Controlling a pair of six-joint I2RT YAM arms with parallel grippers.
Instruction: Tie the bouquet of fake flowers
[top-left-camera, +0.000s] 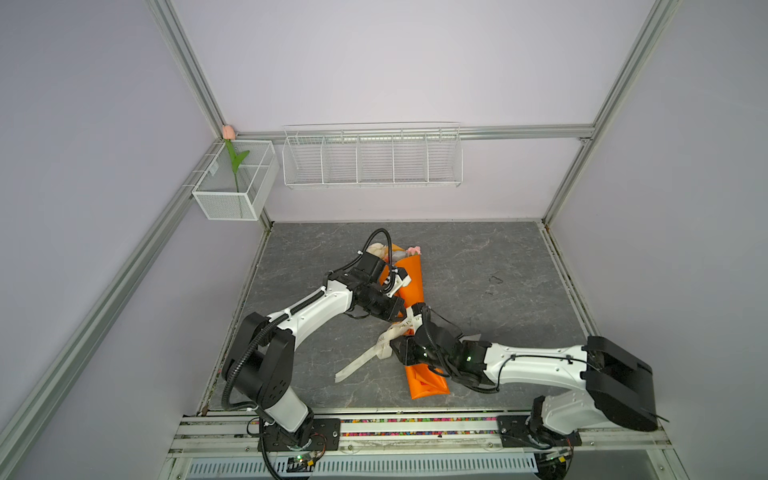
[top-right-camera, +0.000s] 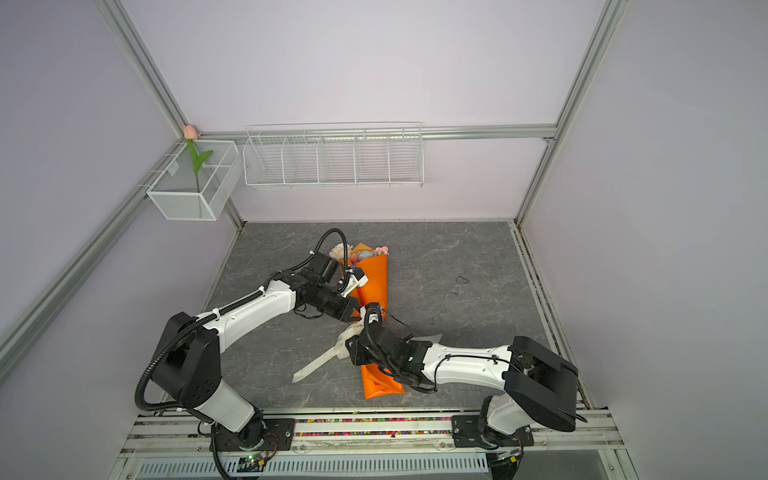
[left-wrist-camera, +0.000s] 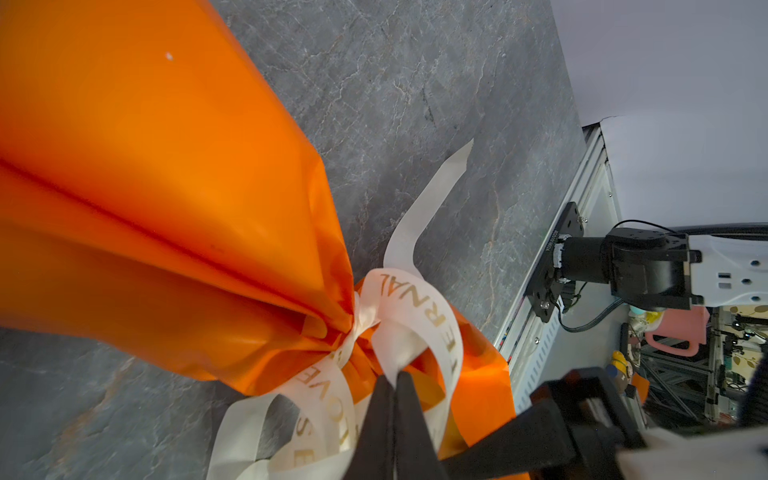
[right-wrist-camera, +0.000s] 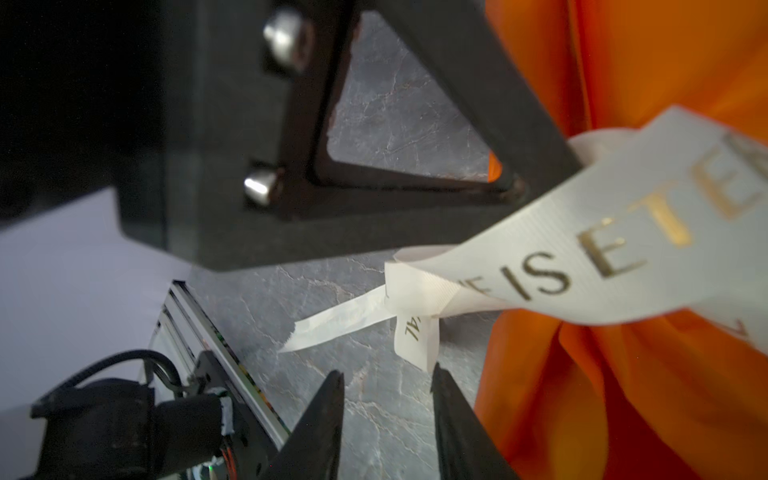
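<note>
Your right end effector (right-wrist-camera: 386, 374) is spread, a loop of cream ribbon (right-wrist-camera: 415, 336) just off its tips. Your left end effector (left-wrist-camera: 395, 376) pinches another loop by the knot. The bouquet of fake flowers (top-left-camera: 412, 282) lies on the surface (top-left-camera: 478, 257), blooms at the far end.

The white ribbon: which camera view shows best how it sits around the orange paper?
The left wrist view: the white ribbon cinches the orange paper, and the left gripper pinches one loop. The right wrist view shows blurred strands and a tail; in both top views the ribbon is small, partly hidden.
</note>
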